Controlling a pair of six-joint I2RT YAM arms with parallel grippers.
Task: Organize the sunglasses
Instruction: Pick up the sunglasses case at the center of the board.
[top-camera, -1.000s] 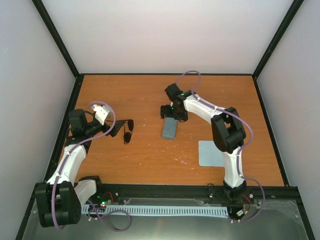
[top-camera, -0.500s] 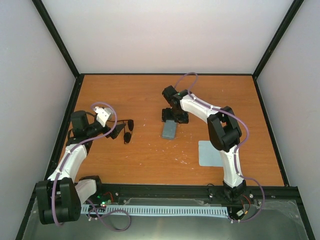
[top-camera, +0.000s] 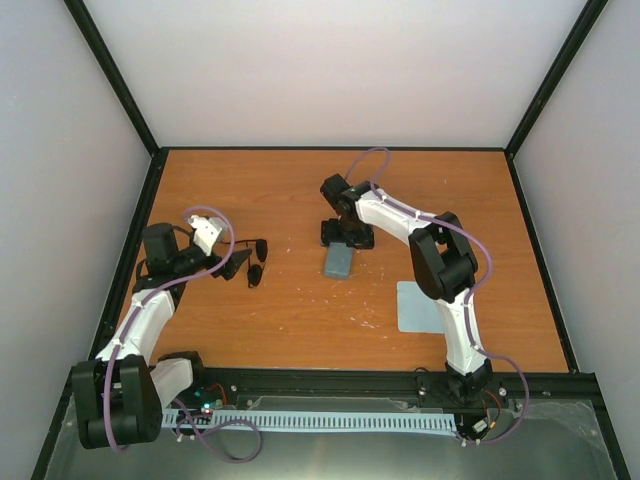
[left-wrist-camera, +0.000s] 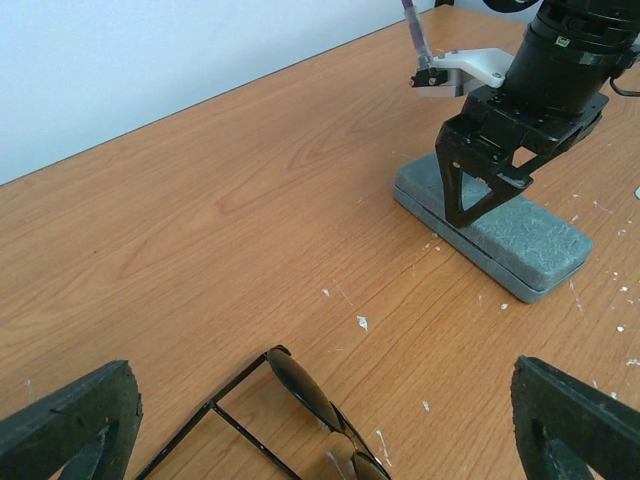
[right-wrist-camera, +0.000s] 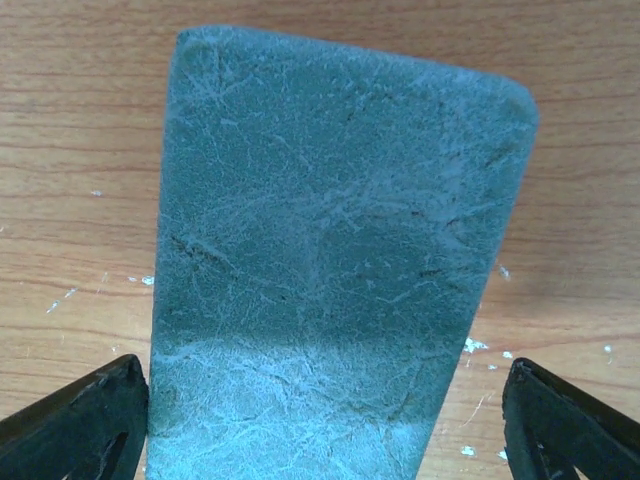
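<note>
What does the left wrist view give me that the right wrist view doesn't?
Only the left wrist view: the sunglasses lying on the wood between the sides of the open left gripper, and the right gripper seen from outside, poised over one end of the case.
Only the right wrist view: the case's textured lid close up, with that gripper's open fingers on either side of its near end; contact cannot be told.
Both: the closed grey-blue case lying flat on the wooden table.

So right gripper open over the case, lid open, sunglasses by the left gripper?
Lid's wrong: the case is closed, per the right wrist view. Right gripper is open over it; sunglasses lie by the left gripper.
</note>
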